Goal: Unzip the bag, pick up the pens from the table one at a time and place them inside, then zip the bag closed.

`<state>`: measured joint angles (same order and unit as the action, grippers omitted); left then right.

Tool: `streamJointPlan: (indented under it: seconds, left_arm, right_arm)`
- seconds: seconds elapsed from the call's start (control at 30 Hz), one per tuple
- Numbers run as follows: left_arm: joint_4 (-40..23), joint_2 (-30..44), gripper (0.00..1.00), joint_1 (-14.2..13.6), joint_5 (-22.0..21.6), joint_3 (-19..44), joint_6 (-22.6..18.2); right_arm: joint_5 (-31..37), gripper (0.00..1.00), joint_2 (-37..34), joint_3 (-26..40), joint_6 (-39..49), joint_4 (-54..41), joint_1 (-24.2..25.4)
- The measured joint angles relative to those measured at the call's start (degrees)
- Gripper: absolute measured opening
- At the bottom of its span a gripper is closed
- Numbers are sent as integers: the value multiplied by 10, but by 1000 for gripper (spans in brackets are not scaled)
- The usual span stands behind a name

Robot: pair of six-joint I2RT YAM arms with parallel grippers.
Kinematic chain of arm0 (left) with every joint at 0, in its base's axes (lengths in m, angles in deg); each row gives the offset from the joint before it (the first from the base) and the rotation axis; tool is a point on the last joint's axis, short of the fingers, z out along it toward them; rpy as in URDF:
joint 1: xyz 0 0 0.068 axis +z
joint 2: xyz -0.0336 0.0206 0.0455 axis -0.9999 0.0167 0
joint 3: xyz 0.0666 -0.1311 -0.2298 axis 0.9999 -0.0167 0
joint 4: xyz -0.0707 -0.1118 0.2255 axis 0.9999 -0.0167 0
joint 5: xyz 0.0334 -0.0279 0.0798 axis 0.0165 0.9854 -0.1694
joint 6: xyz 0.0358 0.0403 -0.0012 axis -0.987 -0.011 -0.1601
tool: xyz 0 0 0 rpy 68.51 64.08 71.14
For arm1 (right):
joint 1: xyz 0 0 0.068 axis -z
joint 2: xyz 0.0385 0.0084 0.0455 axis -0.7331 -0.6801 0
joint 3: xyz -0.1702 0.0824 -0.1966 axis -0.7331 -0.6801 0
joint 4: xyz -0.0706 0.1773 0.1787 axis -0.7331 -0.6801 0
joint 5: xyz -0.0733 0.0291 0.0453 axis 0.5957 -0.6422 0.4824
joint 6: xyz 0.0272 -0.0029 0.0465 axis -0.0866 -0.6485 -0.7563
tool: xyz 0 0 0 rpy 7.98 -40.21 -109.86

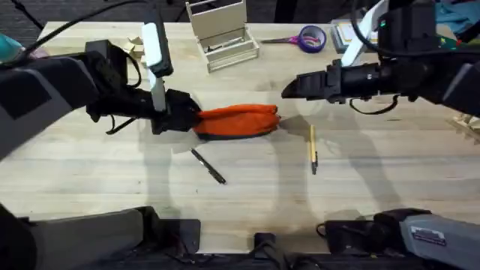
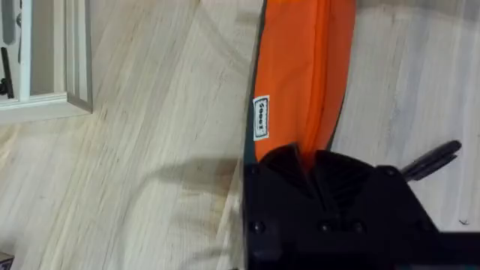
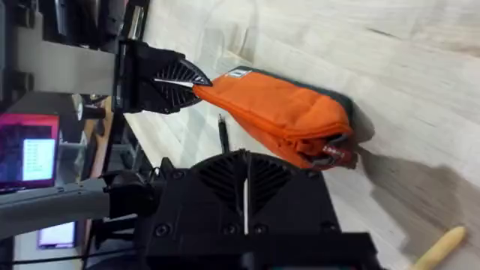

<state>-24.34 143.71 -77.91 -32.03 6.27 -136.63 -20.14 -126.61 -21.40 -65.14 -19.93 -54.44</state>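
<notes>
Here the left hand (image 1: 187, 118) is clamped on the left end of the oblong orange fabric pouch with a dark navy bottom edge (image 1: 238, 120), which lies on its side at the middle of the large pale wooden plank table (image 1: 247, 202). The right hand (image 1: 289, 91) hovers just beyond the pouch's right end, touching nothing, its black fingers drawn together in the right wrist view.

The main risk, as I judge it, is the zipper pull. The small reddish tab at the pouch's right end (image 3: 335, 154) is tiny, and closed fingers cannot take it; they must part first. If they close on fabric beside the tab, the pouch will bunch up and not open. The cloth is soft and slack, so it may drag along the smooth table if the left grip slips. A pull across the zipper line could jam the slider.

The slim all-black pen (image 1: 208, 166) lies just in front of the pouch, and the slim tan pen with a dark tip (image 1: 313, 149) lies off its right end. Both are round, hard and thin, likely to roll if nudged. A small white label (image 2: 261, 118) is sewn into the pouch's seam.
</notes>
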Motion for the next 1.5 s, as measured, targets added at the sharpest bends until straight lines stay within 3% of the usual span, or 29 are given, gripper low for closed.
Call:
streamJointPlan:
  seconds: [0.5, 0.53, 0.73, 0.77, 1.03, 1.5]
  left_arm:
    - [0, 0, 43, 0, 0, 0, 0]
    - [0, 0, 43, 0, 0, 0, 0]
    - [0, 0, 43, 0, 0, 0, 0]
    - [0, 0, 43, 0, 0, 0, 0]
    - [0, 0, 43, 0, 0, 0, 0]
    - [0, 0, 43, 0, 0, 0, 0]
  right_arm:
    - [25, 31, 58, 0, -4, -33, 0]
    - [25, 74, 58, 0, -6, -35, 0]
    - [26, 930, 58, 0, -6, -35, 0]
    - [26, 978, 58, 0, -4, -35, 0]
    - [20, 996, 58, 0, 1, -59, 20]
    - [-30, 996, 58, 0, 58, -174, 144]
